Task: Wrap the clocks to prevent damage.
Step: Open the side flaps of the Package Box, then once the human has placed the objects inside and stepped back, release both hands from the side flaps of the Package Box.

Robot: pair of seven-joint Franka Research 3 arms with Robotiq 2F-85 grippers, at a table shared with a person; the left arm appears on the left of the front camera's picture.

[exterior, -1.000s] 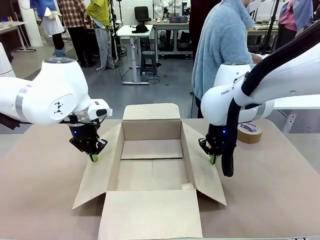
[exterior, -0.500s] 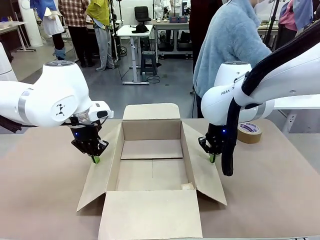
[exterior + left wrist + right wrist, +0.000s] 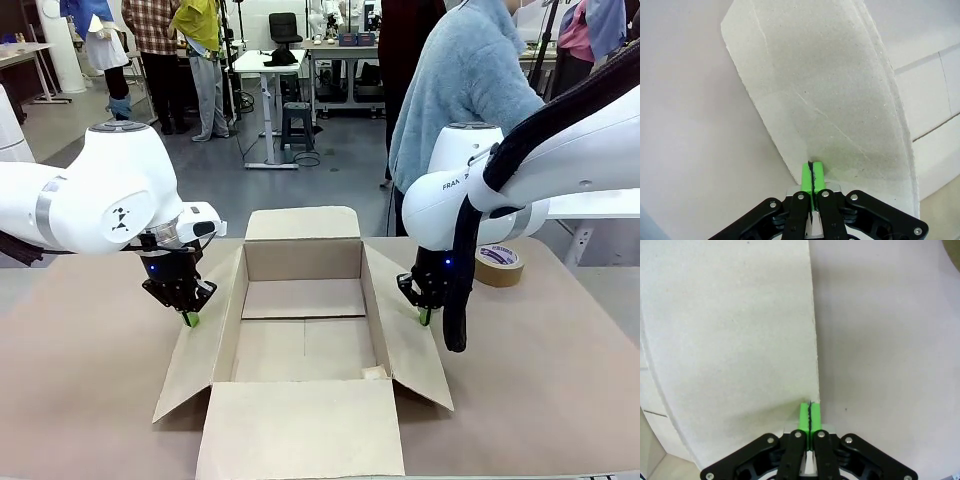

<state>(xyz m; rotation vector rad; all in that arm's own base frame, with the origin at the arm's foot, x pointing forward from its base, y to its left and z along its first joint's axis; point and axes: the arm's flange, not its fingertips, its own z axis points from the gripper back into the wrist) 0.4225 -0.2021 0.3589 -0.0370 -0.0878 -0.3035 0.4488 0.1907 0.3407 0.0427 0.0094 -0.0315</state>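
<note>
Both arms' jaws sit pressed together at the flaps (image 3: 203, 345) of the box (image 3: 303, 262): light, bendy cardboard, best pinched at edges

Left fingers (image 3: 805, 176) together, right fingers (image 3: 804, 415) together, pointing down

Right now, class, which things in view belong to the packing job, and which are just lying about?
Job: open cardboard box; tape roll, likely for sealing.
Lying about: white desk, black chair, stool, all beyond the table.
</note>
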